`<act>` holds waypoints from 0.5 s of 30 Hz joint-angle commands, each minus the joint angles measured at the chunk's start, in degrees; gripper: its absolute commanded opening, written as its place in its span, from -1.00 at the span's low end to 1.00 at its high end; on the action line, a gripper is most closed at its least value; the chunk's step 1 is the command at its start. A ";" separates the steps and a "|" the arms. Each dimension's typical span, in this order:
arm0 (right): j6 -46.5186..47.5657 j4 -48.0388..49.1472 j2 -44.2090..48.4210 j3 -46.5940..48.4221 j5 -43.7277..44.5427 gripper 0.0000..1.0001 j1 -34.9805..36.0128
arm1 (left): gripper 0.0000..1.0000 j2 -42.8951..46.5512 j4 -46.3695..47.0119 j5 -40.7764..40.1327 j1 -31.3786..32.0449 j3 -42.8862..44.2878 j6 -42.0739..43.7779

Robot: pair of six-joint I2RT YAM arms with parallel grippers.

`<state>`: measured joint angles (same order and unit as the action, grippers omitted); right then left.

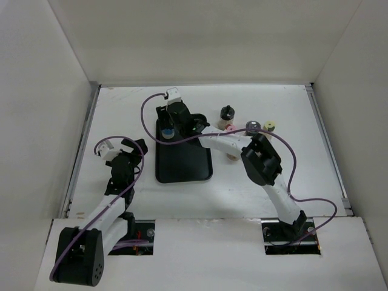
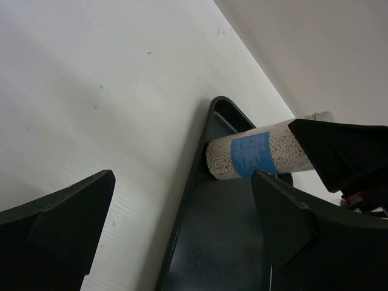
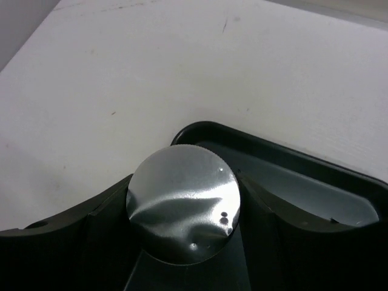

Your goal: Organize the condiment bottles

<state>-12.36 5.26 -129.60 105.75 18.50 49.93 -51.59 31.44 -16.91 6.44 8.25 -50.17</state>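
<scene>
My right gripper [image 1: 170, 123] reaches over the far left corner of the black tray [image 1: 188, 167] and is shut on a condiment bottle [image 1: 168, 131] with a blue label and beige grains. Its silver lid [image 3: 182, 188] sits between the right gripper's [image 3: 183, 209] jaws. In the left wrist view this jar [image 2: 254, 156] stands in the tray's corner [image 2: 212, 115]. My left gripper [image 1: 124, 159] is open and empty left of the tray, over the tray's edge in its own view [image 2: 182, 224]. Other jars stand right of the tray: black lid [image 1: 227, 112], pink lid [image 1: 230, 128], grey lid [image 1: 252, 126], pale yellow lid [image 1: 269, 127].
Another beige jar [image 1: 232, 156] lies partly hidden under the right forearm. The right arm's elbow [image 1: 262, 162] and its purple cable [image 1: 303, 200] cross the table's right half. White walls enclose the table on three sides.
</scene>
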 commanded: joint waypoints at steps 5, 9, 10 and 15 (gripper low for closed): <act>1.11 3.88 0.14 5.26 1.63 0.24 0.47 | 1.00 0.35 2.22 0.82 0.20 0.19 -0.63; 0.93 4.58 3.11 2.71 0.84 0.70 1.35 | 1.00 1.14 2.22 0.65 0.20 0.10 -0.37; 1.20 5.20 4.43 1.92 0.66 0.75 1.35 | 1.00 0.97 2.31 0.47 0.28 0.10 -0.36; -0.03 9.15 15.31 -6.33 -0.48 0.80 1.00 | 1.00 0.44 2.31 0.91 0.37 0.36 -0.28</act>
<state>-11.84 7.44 -124.79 102.08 18.48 50.70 -51.55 31.44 -16.38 6.48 8.25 -50.37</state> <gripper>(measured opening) 0.897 0.997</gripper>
